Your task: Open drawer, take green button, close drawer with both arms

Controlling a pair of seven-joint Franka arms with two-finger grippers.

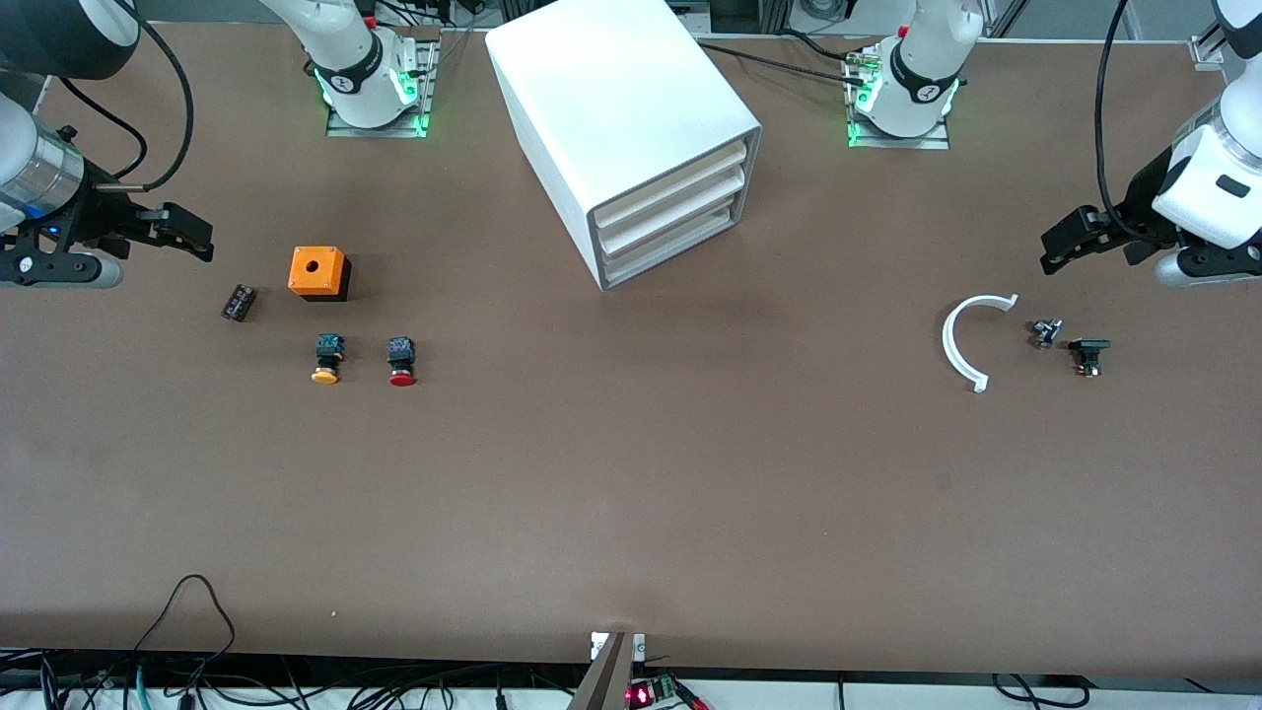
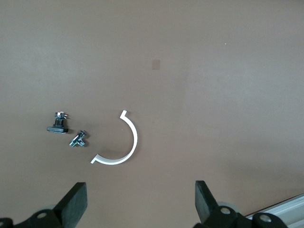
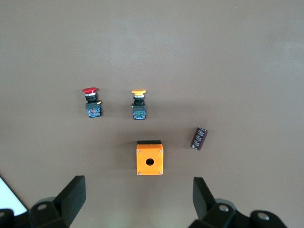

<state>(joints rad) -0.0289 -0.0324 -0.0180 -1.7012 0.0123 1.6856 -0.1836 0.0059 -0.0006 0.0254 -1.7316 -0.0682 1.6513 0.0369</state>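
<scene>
The white cabinet [image 1: 611, 99] stands at the middle of the table near the arms' bases. Its three drawers are all shut; the bottom drawer [image 1: 670, 248] sits flush. No green-capped button shows; it is hidden or out of view. My left gripper [image 1: 1060, 248] hovers open and empty over the left arm's end of the table, and its wrist view [image 2: 141, 199] shows the jaws wide apart. My right gripper [image 1: 192, 237] hovers open and empty over the right arm's end, with the jaws also wide apart in its wrist view [image 3: 139, 197].
Near the right gripper lie an orange box [image 1: 318, 272], a black cylinder [image 1: 239, 302], an orange-capped button [image 1: 326, 359] and a red-capped button [image 1: 401, 361]. Near the left gripper lie a white curved strip [image 1: 961, 340], a small metal part [image 1: 1045, 331] and a black part [image 1: 1087, 353].
</scene>
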